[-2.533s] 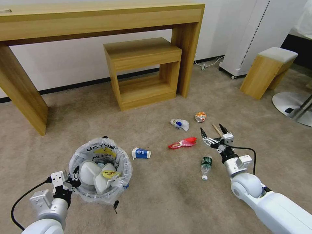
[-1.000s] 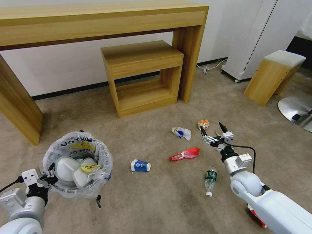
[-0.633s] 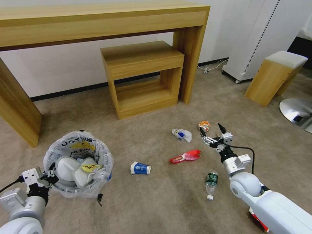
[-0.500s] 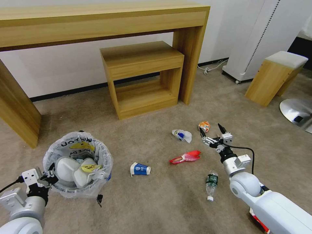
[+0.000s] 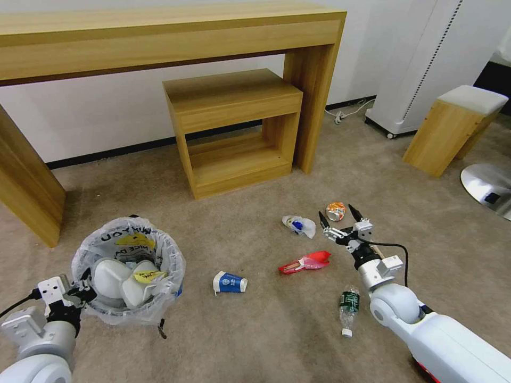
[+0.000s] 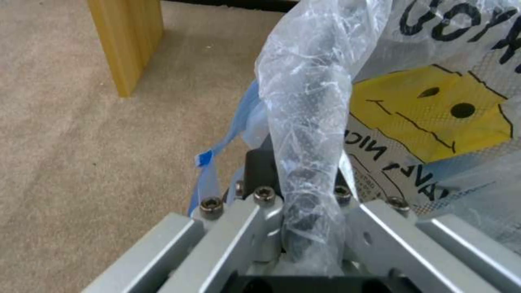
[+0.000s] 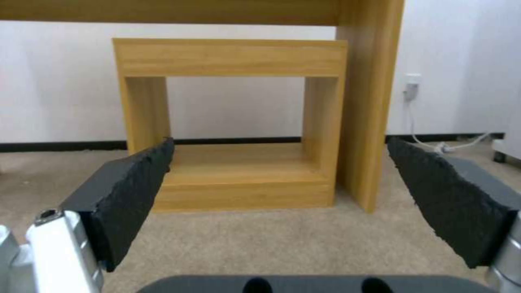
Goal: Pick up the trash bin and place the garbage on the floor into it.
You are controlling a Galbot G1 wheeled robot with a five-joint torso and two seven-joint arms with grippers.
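Beige carpet floor (image 5: 255, 330) is sliding nearer as the right pincer (image 5: 337, 223), wide open and empty, is swinging left toward the crushed can (image 5: 335, 210) (likely next), while the left pincer (image 5: 80, 294) is still clamping the trash bin (image 5: 129, 276) rim, near left.

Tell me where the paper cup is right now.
Head view: the paper cup lies on the carpet, between the trash bin and the red wrapper.

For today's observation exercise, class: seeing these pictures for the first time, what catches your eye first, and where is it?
First, the trash bin at lower left, its clear bag holding white slippers, its rim pinched by the left claw. Next, litter strewn on the beige floor: a blue paper cup, a red wrapper, a small bottle. The right claw hangs open beside a crushed orange can.
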